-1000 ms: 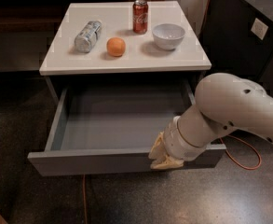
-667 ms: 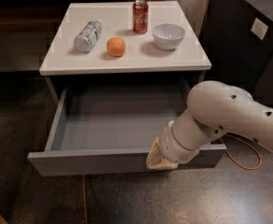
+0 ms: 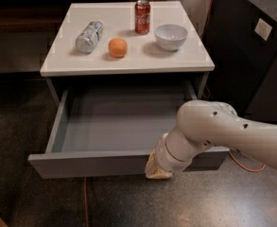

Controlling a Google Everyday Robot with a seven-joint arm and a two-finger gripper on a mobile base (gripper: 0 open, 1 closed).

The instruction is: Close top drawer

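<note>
The top drawer [image 3: 105, 122] stands pulled far out from under the white tabletop [image 3: 128, 60]. Its grey-blue inner box is empty and its plain grey front panel [image 3: 86, 164] faces me. My gripper [image 3: 158, 168] is at the end of the white arm, low against the outer face of the front panel, right of its middle. Only its tan tip shows below the wrist.
On the tabletop lie a silver can on its side [image 3: 89, 36], an orange [image 3: 117, 47], an upright red soda can [image 3: 142, 17] and a white bowl [image 3: 171, 36]. A dark cabinet [image 3: 251, 56] stands at the right. An orange cable [image 3: 246, 162] runs over the speckled floor.
My arm and gripper have shifted slightly left along the drawer's front panel. The drawer looks as far out as before.
</note>
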